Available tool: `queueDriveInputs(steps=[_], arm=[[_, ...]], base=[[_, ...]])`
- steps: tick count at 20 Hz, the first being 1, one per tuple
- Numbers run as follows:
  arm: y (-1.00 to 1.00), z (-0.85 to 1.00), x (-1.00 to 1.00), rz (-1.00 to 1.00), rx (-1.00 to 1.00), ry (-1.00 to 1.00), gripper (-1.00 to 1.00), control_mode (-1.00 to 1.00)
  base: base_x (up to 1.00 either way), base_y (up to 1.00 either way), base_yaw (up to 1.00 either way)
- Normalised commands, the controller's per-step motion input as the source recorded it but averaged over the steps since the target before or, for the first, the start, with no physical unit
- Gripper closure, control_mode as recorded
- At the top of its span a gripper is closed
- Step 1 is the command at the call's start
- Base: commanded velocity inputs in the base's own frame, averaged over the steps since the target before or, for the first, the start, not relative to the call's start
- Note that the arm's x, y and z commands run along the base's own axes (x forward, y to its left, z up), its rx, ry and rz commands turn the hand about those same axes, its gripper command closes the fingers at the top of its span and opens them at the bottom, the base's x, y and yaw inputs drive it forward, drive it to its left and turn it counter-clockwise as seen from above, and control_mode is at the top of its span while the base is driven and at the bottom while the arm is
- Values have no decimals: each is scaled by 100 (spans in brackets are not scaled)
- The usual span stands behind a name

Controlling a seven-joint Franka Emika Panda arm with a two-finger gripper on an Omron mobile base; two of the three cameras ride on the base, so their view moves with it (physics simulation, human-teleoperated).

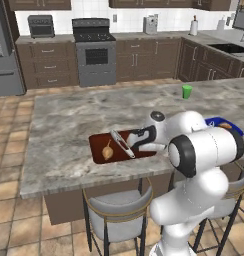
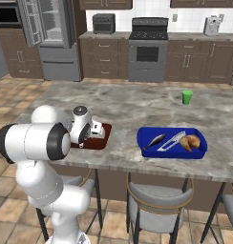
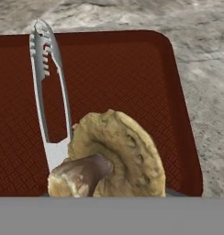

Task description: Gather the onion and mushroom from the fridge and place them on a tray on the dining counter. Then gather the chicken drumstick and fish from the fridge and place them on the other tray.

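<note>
1. Two grey-seated stools (image 1: pixel 116 210) are tucked under the near edge of the dining counter (image 1: pixel 69 115), directly below my arm.
2. My gripper (image 1: pixel 128 143) hangs low over the right half of the dark red tray (image 1: pixel 96 150). Its jaws are drawn in narrow on the mushroom (image 3: pixel 118 156), which sits right at the fingertips in the hand view, cap up and stem toward me.
3. The dark red tray lies close to the counter's near edge. Metal tongs (image 3: pixel 42 69) lie just left of the mushroom and run away toward the far rim. A small tan piece (image 1: pixel 108 151) rests on the tray's left part; I cannot tell what it is.
4. Bare tray floor lies open beyond the mushroom, up to the far rim.
5. To the right, well apart, the blue tray (image 2: pixel 147 136) holds the fish (image 2: pixel 155 140) beside a second pair of tongs and a tan-orange lump.
6. Farther back the stone top is open, with a green cup (image 1: pixel 187 91) near its far edge.
7. Across the tiled floor, the fridge (image 2: pixel 51 33) stands at the far left.
</note>
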Motion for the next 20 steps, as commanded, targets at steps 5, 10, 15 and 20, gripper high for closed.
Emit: queueDriveInputs(steps=[5,10,15,20], arm=[[6,-8,44,0,0,8,100,-100],[3,-20,35,0,0,6,100,-100],[1,-32,21,0,0,2,100,-100],[7,-36,15,0,0,0,100,-100]], base=[[0,0,0],[0,0,0],[0,0,0],[0,0,0]])
